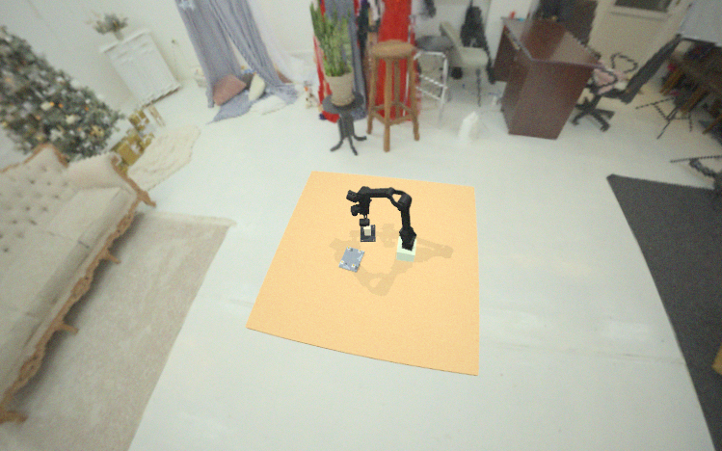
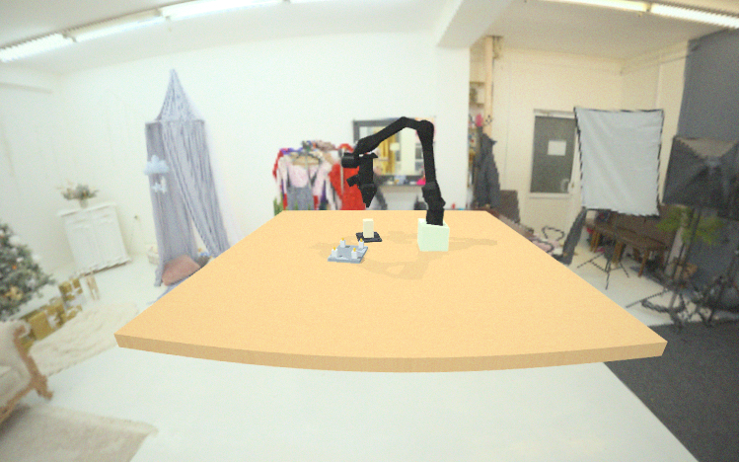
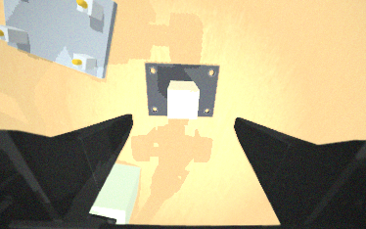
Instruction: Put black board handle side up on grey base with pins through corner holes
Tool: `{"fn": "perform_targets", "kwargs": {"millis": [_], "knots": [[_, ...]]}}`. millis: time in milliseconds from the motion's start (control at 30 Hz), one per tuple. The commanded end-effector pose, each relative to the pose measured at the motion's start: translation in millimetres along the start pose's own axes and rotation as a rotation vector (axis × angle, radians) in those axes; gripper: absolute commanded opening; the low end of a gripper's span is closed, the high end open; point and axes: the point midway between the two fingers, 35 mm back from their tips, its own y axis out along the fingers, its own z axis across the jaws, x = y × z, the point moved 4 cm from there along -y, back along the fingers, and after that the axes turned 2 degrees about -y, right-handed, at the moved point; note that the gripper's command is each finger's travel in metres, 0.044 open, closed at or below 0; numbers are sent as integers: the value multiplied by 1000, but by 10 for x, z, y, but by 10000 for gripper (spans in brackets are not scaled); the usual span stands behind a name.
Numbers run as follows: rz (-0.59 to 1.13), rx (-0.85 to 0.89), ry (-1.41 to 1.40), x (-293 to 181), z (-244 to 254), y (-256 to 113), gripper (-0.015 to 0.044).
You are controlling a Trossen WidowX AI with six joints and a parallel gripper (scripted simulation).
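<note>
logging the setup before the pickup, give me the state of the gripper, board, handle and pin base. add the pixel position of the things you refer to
gripper (image 2: 366, 205) (image 3: 184, 120): open, above the board
black board (image 1: 371, 239) (image 2: 377, 238) (image 3: 206, 90): flat on the table, off the base
square handle (image 1: 367, 230) (image 2: 367, 228) (image 3: 183, 102): upright, ungripped
grey base (image 1: 351, 258) (image 2: 346, 253) (image 3: 53, 31): pins up, unoccupied

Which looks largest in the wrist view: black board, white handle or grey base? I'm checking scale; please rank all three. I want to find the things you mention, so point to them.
1. Grey base (image 1: 351, 259) (image 2: 347, 254) (image 3: 58, 36), partly out of frame
2. Black board (image 1: 371, 238) (image 2: 377, 237) (image 3: 206, 90)
3. White handle (image 1: 367, 230) (image 2: 367, 228) (image 3: 182, 103)
</note>
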Motion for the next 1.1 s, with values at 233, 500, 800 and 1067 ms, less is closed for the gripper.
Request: {"fn": "perform_targets", "kwargs": {"millis": [233, 500, 800, 1067], "knots": [[11, 15, -4, -9, -5, 410, 440], [11, 15, -4, -3, -9, 509, 440], [11, 15, -4, 6, -14, 657, 440], [11, 15, -4, 9, -15, 789, 440]]}}
